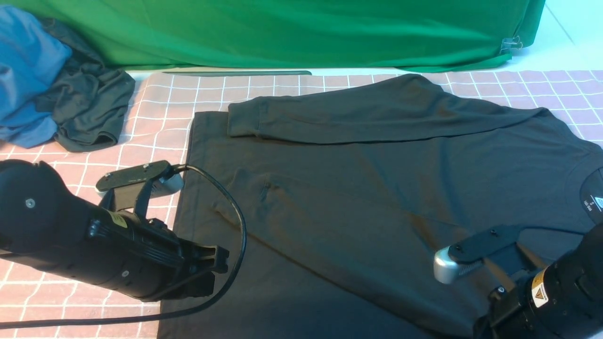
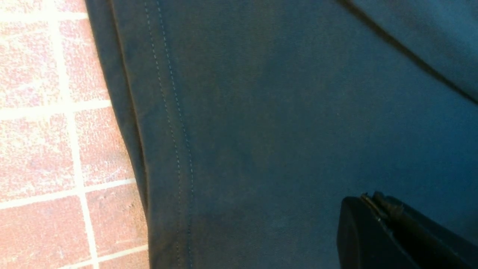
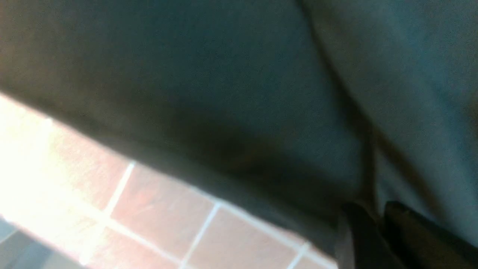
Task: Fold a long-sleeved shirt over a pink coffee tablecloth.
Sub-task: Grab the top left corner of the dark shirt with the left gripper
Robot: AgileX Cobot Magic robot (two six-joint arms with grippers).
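Note:
The long-sleeved shirt [image 1: 358,197] lies flat and black on the pink coffee tablecloth [image 1: 155,117], its neck to the right. One sleeve [image 1: 367,117] is folded across its far side. My left gripper [image 1: 221,266] hovers over the shirt near its stitched hem [image 2: 175,123]; in the left wrist view its fingers [image 2: 373,203] are pressed together with nothing between them. My right arm [image 1: 556,292] reaches in at the lower right, its jaws hidden in the front view. In the right wrist view the right gripper [image 3: 377,211] is closing on a raised fold of the shirt [image 3: 224,74] at its near edge, above the tablecloth [image 3: 157,220].
A blue garment [image 1: 23,70] and a smaller dark garment [image 1: 89,108] are heaped at the far left. A green backdrop cloth [image 1: 301,33] hangs behind. A black cable [image 1: 238,226] loops from the left arm over the shirt. The table's near edge [image 3: 22,254] shows below the right gripper.

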